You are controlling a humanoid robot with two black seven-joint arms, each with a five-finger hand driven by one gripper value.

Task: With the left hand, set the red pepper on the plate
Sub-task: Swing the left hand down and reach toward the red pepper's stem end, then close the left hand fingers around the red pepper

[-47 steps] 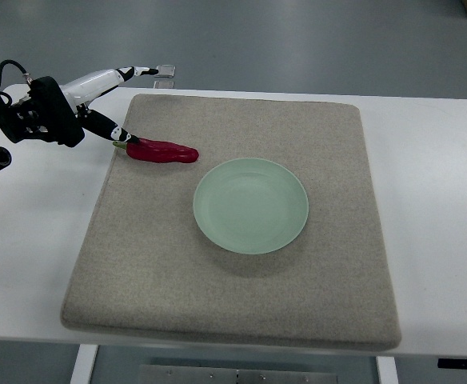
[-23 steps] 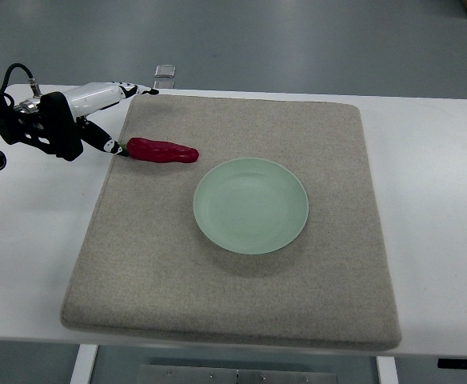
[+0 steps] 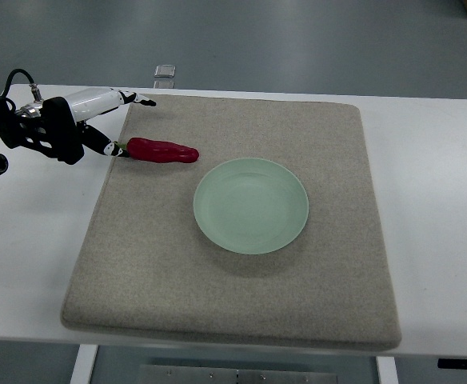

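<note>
A pale green plate sits mid-mat on the white counter. At its 10 o'clock, well apart, lies the red pepper, stem toward 9 o'clock. The left hand is there, fingers spread, one fingertip at the stem, gripping nothing.

The plate is sitting on the mat, near its middle. The pepper is lying on the mat up-left of the plate, apart from it. The left hand is hovering at the pepper's left end.
</note>
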